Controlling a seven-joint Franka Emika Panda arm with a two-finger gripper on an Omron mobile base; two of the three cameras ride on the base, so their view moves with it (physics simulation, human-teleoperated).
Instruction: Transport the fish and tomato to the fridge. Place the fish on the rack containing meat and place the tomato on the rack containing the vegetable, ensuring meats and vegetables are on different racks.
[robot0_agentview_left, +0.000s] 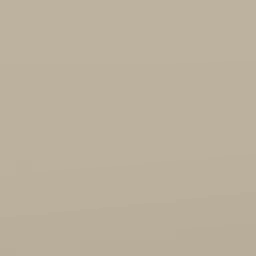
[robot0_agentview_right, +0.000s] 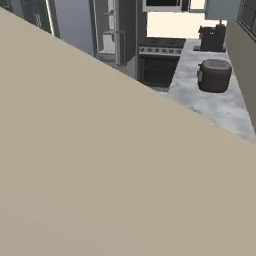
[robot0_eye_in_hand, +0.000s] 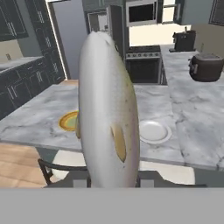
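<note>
Hand view: the fridge stands far beyond the fingers, at the back of the kitchen, door open, its side tall & dark grey; the right base view catches it too, w/ shelves inside it. Nearer, a marble counter runs across below the fingers' line of sight, carrying a white plate to one side of the fish and a yellow plate to the other. A dark pot sits further back on the counter's far arm.

The fish rises straight up from between the fingers, long axis pointing away from the gripper, hiding the tips. The fingers look closed on its lower end, though the contact itself can't be seen.

Handling, as a guess: light, slim, smooth skin, so prob. slippery; held by one end it may pivot or slide. A mid-body grip across the narrow width would be steadier. Tomato: can't tell where.
</note>
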